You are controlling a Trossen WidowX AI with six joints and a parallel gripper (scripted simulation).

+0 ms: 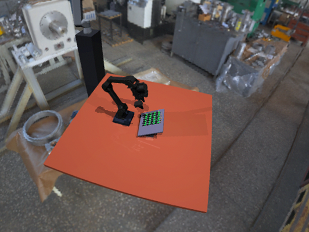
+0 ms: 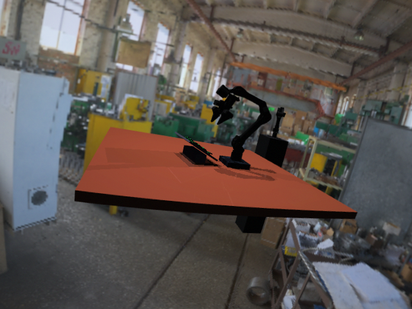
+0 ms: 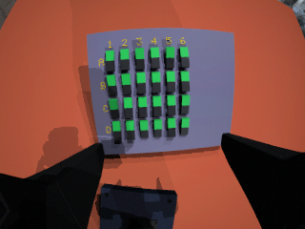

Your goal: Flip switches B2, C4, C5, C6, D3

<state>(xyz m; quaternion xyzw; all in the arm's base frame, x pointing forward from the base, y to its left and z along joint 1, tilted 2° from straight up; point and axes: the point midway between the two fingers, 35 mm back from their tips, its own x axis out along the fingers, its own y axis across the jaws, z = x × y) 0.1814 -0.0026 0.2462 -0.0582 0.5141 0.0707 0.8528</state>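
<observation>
The tilted grey-purple panel (image 1: 148, 132) (image 2: 180, 134) (image 3: 212, 95) carries rows A to D and columns 1 to 6 of rocker switches, each green at the far half and black at the near half. In the wrist view, switch B2 (image 3: 126, 79), switch C4 (image 3: 156, 101), switch C5 (image 3: 172, 100), switch C6 (image 3: 186, 101) and switch D3 (image 3: 144, 125) are all visible. Which end of each is raised is too small to tell surely. My gripper (image 2: 215, 121) (image 3: 164, 145) is open and empty, above the panel's near side and touching nothing.
The panel rests on a black support block (image 2: 194, 154) on the orange table (image 1: 140, 167) (image 2: 149, 183). The arm's dark base (image 1: 123, 117) (image 2: 234, 162) (image 3: 138, 202) stands close to the panel's near edge. A black pillar (image 1: 89, 58) stands beyond the table edge.
</observation>
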